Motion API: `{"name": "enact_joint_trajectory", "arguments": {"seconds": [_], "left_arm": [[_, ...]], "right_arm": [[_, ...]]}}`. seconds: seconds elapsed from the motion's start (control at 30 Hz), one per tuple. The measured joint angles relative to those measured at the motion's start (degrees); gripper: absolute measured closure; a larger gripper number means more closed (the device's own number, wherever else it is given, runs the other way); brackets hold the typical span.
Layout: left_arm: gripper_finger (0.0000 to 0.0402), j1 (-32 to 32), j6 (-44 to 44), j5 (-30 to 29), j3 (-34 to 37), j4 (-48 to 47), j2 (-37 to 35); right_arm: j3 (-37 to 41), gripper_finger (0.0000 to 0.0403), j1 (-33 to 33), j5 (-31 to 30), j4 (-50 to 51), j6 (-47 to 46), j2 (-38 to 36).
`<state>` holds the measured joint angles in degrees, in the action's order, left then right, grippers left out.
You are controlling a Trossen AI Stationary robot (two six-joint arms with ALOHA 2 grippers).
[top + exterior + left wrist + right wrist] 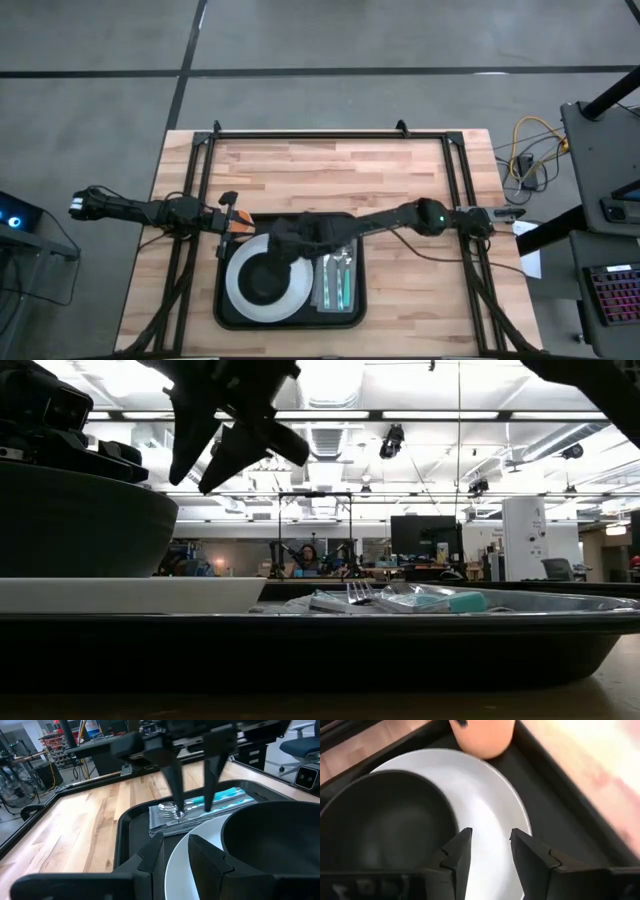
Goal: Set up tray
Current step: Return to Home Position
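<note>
Now: wooden table [400, 180]; black tray [290, 325] at near centre. White plate [238, 292] with dark bowl [265, 280] on tray's left; grey napkin [321, 295] with green cutlery [342, 283] on right. Right gripper [490, 840] above plate, fingers spread, empty. Left gripper [175, 850] beside tray's far-left corner, likewise spread.

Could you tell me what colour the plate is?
The plate is white, best seen in the right wrist view.

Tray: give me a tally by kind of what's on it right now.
Plate: 1
Bowl: 1
Cup: 1
Napkin: 1
Cutlery pieces: 3
Total on the tray: 7
</note>
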<state>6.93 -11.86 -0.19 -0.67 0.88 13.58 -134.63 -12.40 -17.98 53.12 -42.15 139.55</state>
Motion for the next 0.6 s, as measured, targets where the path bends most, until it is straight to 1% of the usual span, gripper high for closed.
{"name": "enact_joint_trajectory", "arguments": {"seconds": [0.13, 0.3, 0.6], "left_arm": [[0.0330, 0.00, 0.01, 0.00, 0.00, 0.00, 0.00], [0.0330, 0.00, 0.00, -0.02, 0.01, -0.01, 0.00], [0.0330, 0.00, 0.02, -0.01, 0.01, 0.00, 0.00]], "right_arm": [[0.00, 0.0270, 1.88, 3.44, -1.77, 7.41, -0.33], [0.00, 0.0269, 3.18, 4.61, -1.44, 14.58, -0.85], [0.02, 0.0281, 4.80, 6.94, 0.77, 23.49, -1.98]]}}
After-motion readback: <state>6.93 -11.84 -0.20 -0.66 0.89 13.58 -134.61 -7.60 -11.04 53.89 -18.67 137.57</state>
